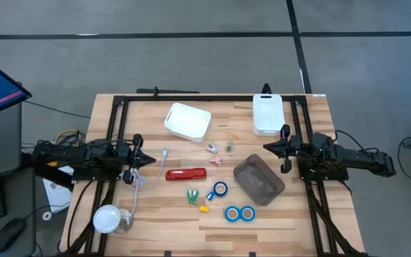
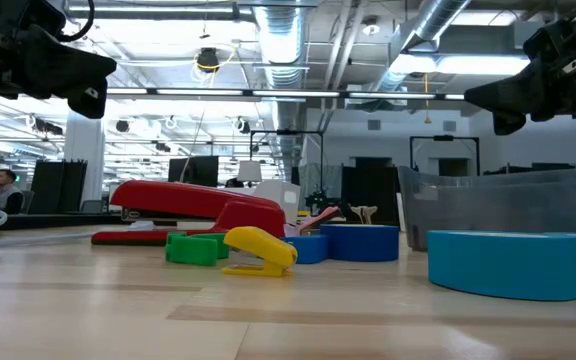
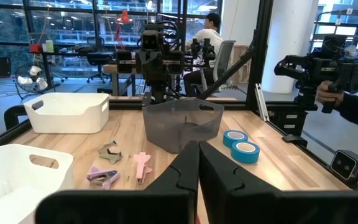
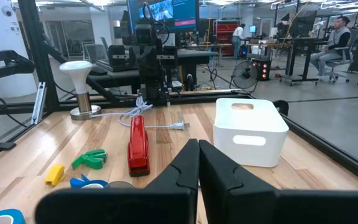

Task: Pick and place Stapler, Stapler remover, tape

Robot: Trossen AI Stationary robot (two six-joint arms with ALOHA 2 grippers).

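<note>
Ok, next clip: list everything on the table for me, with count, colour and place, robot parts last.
stapler: 1, red, table centre.
tape: 3 rolls, blue; one beside the green piece, two side by side nearer the front edge.
green piece: 1, green, just in front of the stapler.
yellow piece: 1, yellow, in front of the green piece.
small pink and grey pieces: 3, behind the stapler.
grey bin: 1, translucent grey, right of centre.
white bins: 2, white, far side of table; second at right.
lamp: 1, white, front left.
white cable: 1, left of the stapler.
left gripper: shut, left side.
right gripper: shut, right side.
</note>
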